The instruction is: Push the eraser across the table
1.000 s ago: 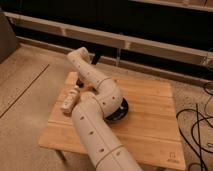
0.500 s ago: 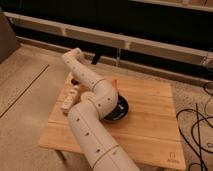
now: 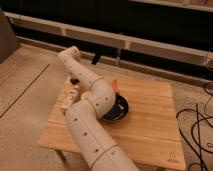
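The table is low, with a light wooden plank top. My white arm reaches up from the bottom of the camera view, bends over the table's middle, and stretches to the back left corner. My gripper hangs there at the arm's end, mostly hidden by the wrist. The eraser, a small dark block, lies right under it at the back left edge; whether the two touch cannot be told.
A black bowl sits mid-table, partly behind my elbow, with a small orange thing beyond it. A cream-white bottle-like object lies at the left edge. Black cables lie on the floor at the right. A wall runs behind the table.
The arm's end has swung a little to the left and back, toward the table's back left corner. The bowl and the cream object have not moved.
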Controlling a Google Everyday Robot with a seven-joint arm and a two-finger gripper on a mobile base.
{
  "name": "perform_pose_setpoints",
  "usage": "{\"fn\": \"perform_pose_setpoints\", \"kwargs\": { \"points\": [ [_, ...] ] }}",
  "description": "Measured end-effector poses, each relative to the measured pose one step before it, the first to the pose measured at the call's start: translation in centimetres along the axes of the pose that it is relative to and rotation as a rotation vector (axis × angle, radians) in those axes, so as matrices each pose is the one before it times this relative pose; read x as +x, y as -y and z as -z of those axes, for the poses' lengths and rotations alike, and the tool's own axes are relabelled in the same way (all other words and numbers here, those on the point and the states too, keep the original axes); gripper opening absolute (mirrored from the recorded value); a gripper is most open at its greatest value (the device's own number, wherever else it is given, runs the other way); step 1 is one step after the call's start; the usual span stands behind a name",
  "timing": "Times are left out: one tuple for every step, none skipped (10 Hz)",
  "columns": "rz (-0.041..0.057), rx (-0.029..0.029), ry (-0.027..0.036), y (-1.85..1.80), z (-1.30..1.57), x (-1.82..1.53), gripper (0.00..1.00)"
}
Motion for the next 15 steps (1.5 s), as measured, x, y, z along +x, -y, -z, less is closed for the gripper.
{"fn": "perform_pose_setpoints", "kwargs": {
  "points": [
    [-0.00976, 0.00677, 0.01002, 1.233, 0.047, -0.198, 0.00],
    [-0.01867, 0.01388, 0.02298, 1.627, 0.125, -0.535, 0.00],
    [-0.02193, 0.00062, 0.02051, 1.006, -0.032, -0.448, 0.00],
    [-0.01956, -0.00842, 0.02637, 0.857, -0.145, -0.557, 0.00],
    [0.00089, -0.01329, 0.02519, -0.098, -0.289, -0.504, 0.00],
    [0.02428, -0.02786, 0.02095, -0.882, -0.471, -0.311, 0.00],
    [0.01474, -0.02499, 0.00462, -0.935, -0.305, 0.014, 0.00],
    [0.02239, -0.03818, -0.00635, -1.073, -0.767, 0.566, 0.00],
    [0.00803, -0.01555, -0.00106, -0.175, -0.333, 0.238, 0.00],
    [0.00394, -0.01423, -0.00730, -0.204, -0.267, 0.359, 0.00],
    [0.00164, -0.01246, -0.00794, -0.183, -0.125, 0.300, 0.00],
    [0.00040, -0.00496, -0.00601, -0.098, -0.065, 0.194, 0.00],
    [-0.00133, -0.01192, -0.00771, -0.402, -0.069, 0.215, 0.00],
    [-0.00285, -0.01530, -0.00389, -0.687, 0.046, 0.019, 0.00],
    [-0.00256, -0.01476, -0.00329, -0.826, 0.066, -0.037, 0.00]
  ]
}}
